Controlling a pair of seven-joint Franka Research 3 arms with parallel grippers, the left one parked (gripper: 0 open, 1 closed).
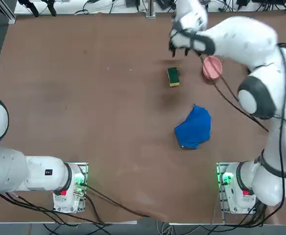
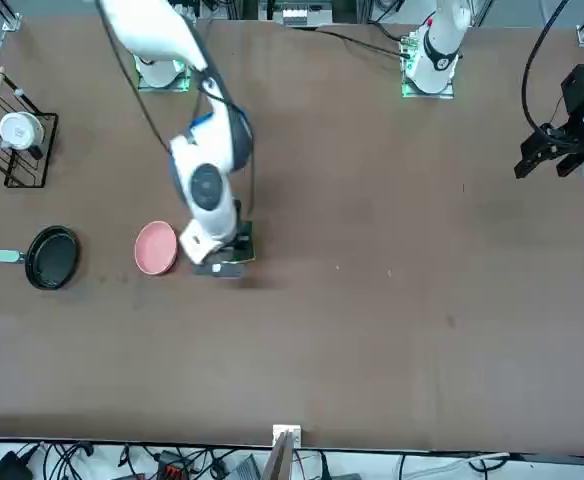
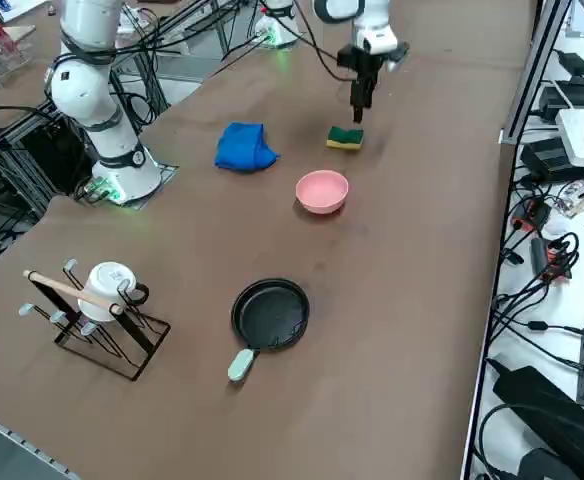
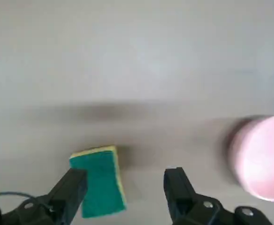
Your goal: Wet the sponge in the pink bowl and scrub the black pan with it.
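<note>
A: Sponge status?

B: One small rectangular sponge, dark green top over a yellow layer (image 1: 173, 76), lies flat on the brown table (image 1: 84, 122), green side up, yellow edge showing along one side. Looks intact, flat and square-cornered.

A: Right gripper?

B: The right gripper (image 4: 125, 187) hangs above the table just past the sponge on the side away from the robot, fingers spread wide, nothing between them. In the wrist view the sponge sits by one fingertip, not centred in the gap. No contact visible.

A: Bowl and pan?

B: One small round pale pink bowl (image 3: 322, 190) stands upright beside the sponge, apart from it. Can't tell if it holds water. One small round black frying pan with a short light mint-green handle (image 3: 270, 313) sits well apart from the bowl, near the table's right end, nothing inside.

A: Anything else on the table?

B: One crumpled blue cloth (image 1: 194, 127), nearer the robot than the sponge. One black wire rack holding one white mug (image 3: 97, 305), nearer the robot than the pan.
</note>
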